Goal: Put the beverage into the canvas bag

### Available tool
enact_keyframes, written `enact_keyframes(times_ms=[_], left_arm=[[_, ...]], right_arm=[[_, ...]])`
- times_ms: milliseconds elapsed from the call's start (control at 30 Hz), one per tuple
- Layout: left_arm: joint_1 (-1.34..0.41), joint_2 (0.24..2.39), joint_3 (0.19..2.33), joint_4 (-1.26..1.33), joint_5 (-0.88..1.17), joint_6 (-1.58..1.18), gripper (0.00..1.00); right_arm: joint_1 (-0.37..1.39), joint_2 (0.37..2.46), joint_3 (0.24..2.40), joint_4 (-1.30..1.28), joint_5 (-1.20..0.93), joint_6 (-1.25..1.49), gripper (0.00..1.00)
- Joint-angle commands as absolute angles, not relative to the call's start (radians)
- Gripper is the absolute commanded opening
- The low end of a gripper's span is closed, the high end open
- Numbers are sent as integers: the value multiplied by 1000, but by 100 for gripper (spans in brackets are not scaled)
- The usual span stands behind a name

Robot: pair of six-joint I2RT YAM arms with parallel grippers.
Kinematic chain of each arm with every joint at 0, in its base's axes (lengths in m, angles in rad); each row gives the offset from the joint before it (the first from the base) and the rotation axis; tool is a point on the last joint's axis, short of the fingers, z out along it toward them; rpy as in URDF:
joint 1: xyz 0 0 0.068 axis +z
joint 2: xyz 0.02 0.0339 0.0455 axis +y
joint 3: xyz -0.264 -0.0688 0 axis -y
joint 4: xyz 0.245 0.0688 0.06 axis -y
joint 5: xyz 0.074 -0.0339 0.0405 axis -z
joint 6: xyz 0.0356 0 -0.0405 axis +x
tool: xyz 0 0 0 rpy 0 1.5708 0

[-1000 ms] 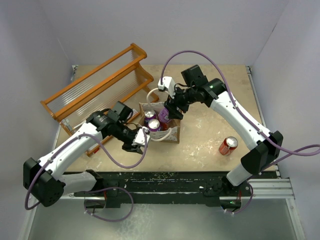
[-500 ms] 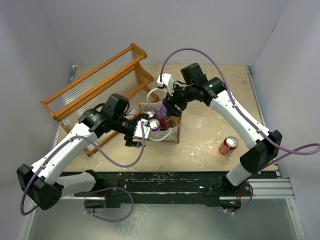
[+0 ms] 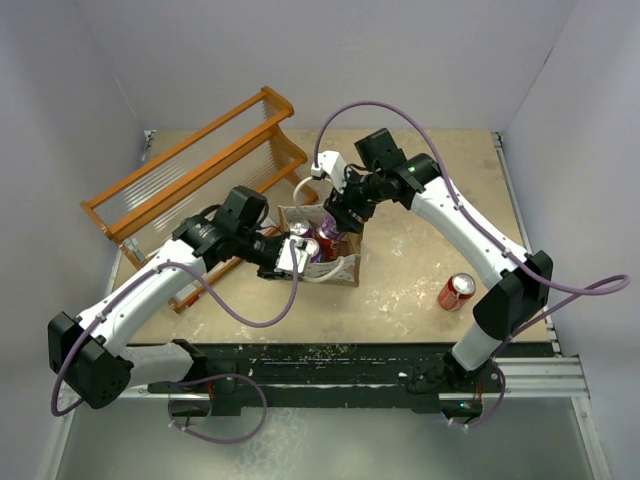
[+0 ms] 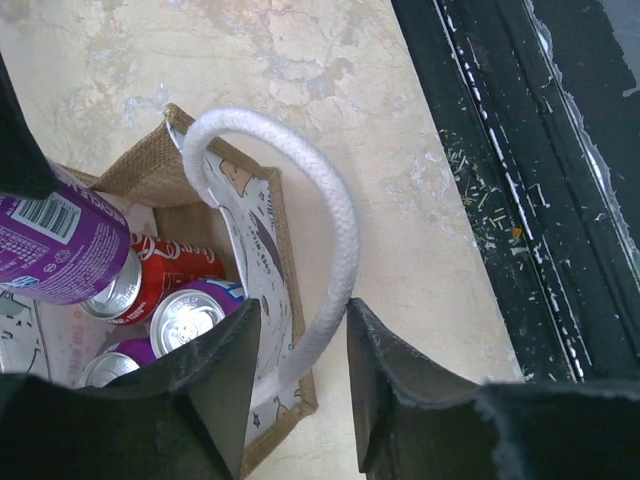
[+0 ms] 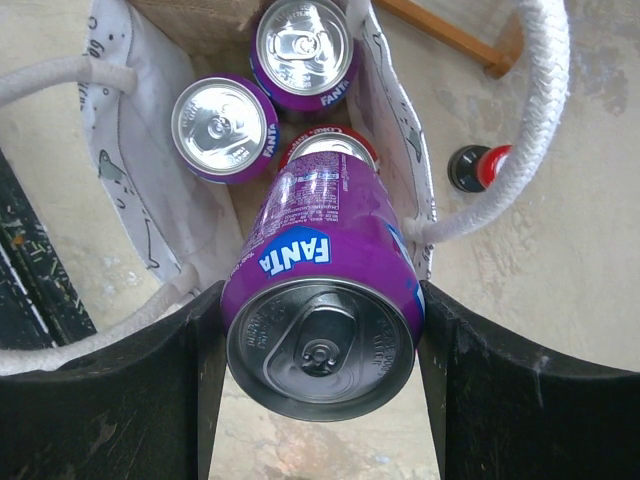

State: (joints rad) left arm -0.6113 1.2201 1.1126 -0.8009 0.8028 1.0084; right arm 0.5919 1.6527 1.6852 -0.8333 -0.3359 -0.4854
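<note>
The canvas bag (image 3: 338, 270) stands mid-table, tan with white rope handles. Inside it are two purple cans (image 5: 225, 128) and a red can (image 5: 330, 147). My right gripper (image 5: 322, 290) is shut on the beverage, a purple Fanta can (image 5: 325, 250), tilted over the bag's open mouth with its lower end inside the rim. My left gripper (image 4: 302, 310) is at the bag's near left corner. Its jaws stand apart around the front rope handle (image 4: 335, 215), which touches one finger (image 4: 385, 390) without being pinched. The purple can (image 4: 55, 245) shows at the left wrist view's left edge.
A red can (image 3: 457, 292) stands on the table to the right of the bag. An orange wooden rack (image 3: 200, 175) lies at the back left, close behind the left arm. A small red and black object (image 5: 475, 167) lies on the table just beyond the bag.
My left gripper has moved right, up to the bag, and its jaws now straddle the front rope handle. The right gripper has shifted slightly left with the purple can.
</note>
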Motion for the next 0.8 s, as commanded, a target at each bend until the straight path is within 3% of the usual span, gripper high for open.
enact_keyframes(times_ms=[0, 200, 400, 767], left_arm=[[-617, 1244, 1107, -795, 865, 1019, 38], [-619, 1259, 1108, -818, 872, 1041, 14], [-619, 1258, 1100, -819, 873, 1047, 1], [-619, 1246, 1078, -812, 876, 1053, 0]], right_arm=[[587, 1576, 1713, -810, -275, -523, 0], [587, 1579, 1730, -877, -173, -561, 0], [586, 1578, 1722, -908, -119, -583, 0], [586, 1651, 1803, -1057, -129, -681, 0]])
